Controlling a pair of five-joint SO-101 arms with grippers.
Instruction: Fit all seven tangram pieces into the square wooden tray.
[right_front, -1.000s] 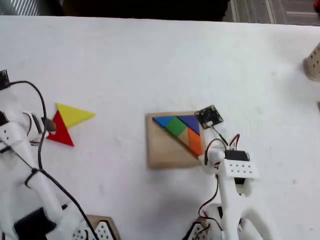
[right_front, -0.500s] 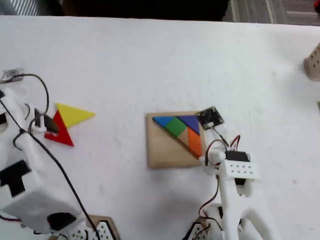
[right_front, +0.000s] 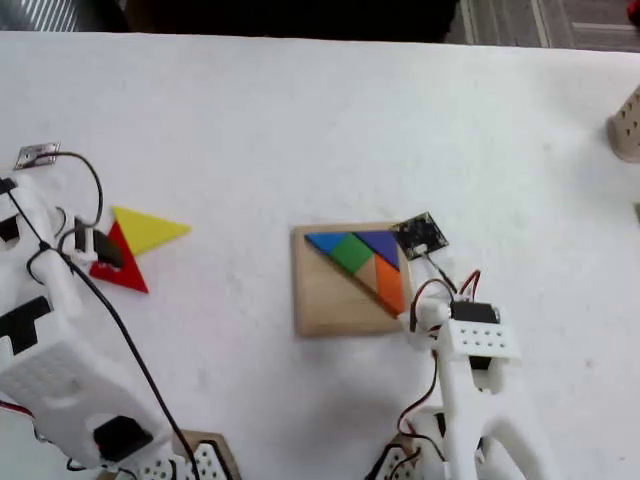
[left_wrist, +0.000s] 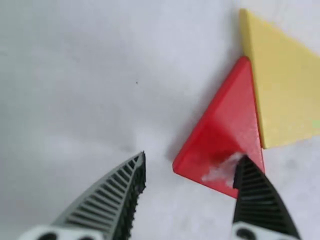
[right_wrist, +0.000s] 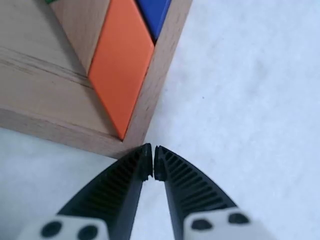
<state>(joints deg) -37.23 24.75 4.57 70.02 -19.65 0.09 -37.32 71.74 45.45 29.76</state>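
The square wooden tray lies mid-table and holds blue, green and orange pieces along its far and right sides. A red triangle and a yellow triangle lie touching at the left. My left gripper is open low over the red triangle's corner, one finger on the piece and one over bare table, with the yellow triangle beyond. My right gripper is shut and empty just off the tray's near right corner, by the orange parallelogram.
A pale perforated object stands at the table's right edge. Two wooden arm bases sit at the near edge. White tabletop stretches between the triangles and the tray, and beyond the tray.
The left arm has swung up and over, bringing its gripper down at the red triangle's left corner. The triangles, tray and right arm have stayed in place.
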